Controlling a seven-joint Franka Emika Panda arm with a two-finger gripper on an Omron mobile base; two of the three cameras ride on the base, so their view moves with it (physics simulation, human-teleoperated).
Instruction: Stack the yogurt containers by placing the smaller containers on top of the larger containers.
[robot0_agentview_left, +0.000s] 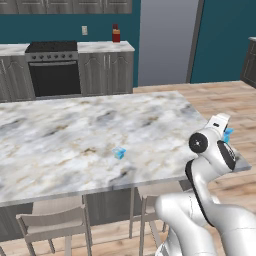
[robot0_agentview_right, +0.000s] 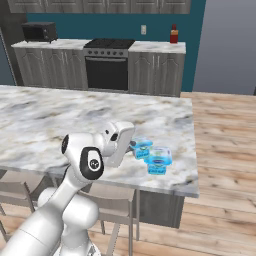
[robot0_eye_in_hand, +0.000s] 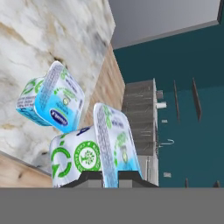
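Hand (robot0_eye_in_hand: 110, 177) seemingly gripping smaller container (robot0_eye_in_hand: 94, 153)

A marble-topped island (robot0_agentview_left: 75, 135) is set on a light wooden floor (robot0_agentview_right: 225, 125), with pale chairs (robot0_agentview_left: 55, 222) tucked under its near edge. Behind it a teal wall (robot0_agentview_left: 165, 30) is lined with grey cabinets (robot0_agentview_right: 155, 72) — a black oven (robot0_agentview_left: 54, 70) is built in, a microwave (robot0_agentview_right: 39, 31) sits on the counter, and a red bottle (robot0_agentview_left: 116, 34) stands near the counter's end.

Marble counter (robot0_agentview_left: 75, 135) lies open — one tiny blue cup (robot0_agentview_left: 119, 152) midway.
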